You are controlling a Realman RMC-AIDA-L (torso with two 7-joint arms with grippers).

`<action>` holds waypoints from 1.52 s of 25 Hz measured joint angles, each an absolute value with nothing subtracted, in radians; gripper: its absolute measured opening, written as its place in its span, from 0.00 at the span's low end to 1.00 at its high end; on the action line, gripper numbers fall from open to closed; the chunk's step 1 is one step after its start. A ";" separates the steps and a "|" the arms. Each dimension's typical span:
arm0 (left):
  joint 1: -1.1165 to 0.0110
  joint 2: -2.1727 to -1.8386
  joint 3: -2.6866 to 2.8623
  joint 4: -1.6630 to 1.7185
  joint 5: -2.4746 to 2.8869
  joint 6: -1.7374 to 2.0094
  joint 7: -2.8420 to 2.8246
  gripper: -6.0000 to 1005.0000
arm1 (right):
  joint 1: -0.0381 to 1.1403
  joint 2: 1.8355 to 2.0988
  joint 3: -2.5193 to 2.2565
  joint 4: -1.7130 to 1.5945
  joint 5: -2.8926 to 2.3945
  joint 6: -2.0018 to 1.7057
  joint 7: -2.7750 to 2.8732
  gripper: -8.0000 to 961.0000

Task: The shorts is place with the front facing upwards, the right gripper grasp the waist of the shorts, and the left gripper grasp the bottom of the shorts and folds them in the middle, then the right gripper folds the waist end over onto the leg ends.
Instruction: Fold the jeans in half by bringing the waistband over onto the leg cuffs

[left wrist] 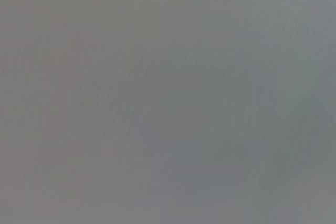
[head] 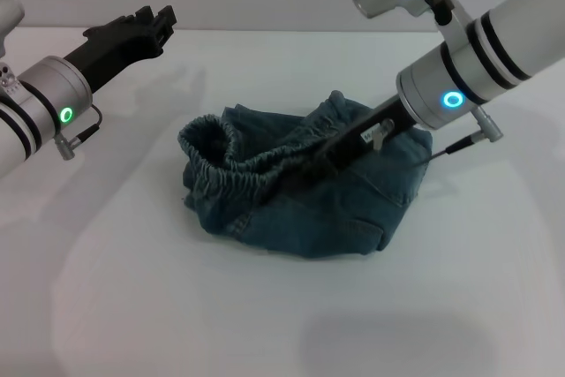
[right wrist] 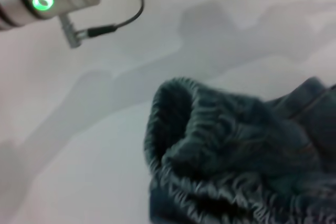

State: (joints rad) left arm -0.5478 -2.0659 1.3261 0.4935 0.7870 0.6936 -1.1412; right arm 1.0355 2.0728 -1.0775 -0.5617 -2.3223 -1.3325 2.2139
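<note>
The blue-green denim shorts [head: 300, 209] lie in a crumpled heap in the middle of the white table. Their gathered elastic waist [head: 221, 143] stands up on the heap's left side and shows in the lower right of the right wrist view as ruffled waist [right wrist: 184, 129]. My right gripper [head: 309, 169] reaches down from the upper right, its black fingers buried in the folds just behind the waistband and part open. My left gripper [head: 152, 22] hovers at the far left, well clear of the shorts, part open and empty. The bottom of the shorts and the leg ends are hidden in the heap.
White table [head: 132, 289] surrounds the heap on all sides. The left arm's silver wrist with its green ring [right wrist: 42, 1] shows in the right wrist view. The left wrist view is a plain grey field.
</note>
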 joint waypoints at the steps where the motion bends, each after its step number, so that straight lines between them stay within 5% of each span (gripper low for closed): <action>1: -0.548 -2.066 1.326 0.493 0.787 0.694 -1.141 0.33 | 1.038 2.073 -1.078 -0.562 -2.320 -1.316 2.212 0.54; 19: -0.573 -2.064 1.302 0.454 0.787 0.691 -1.130 0.33 | 1.168 2.075 -1.080 -0.556 -2.315 -1.117 2.143 0.54; 38: -0.585 -2.065 1.236 0.452 0.787 0.683 -1.102 0.34 | 1.083 2.074 -1.099 -0.624 -2.286 -1.450 2.134 0.54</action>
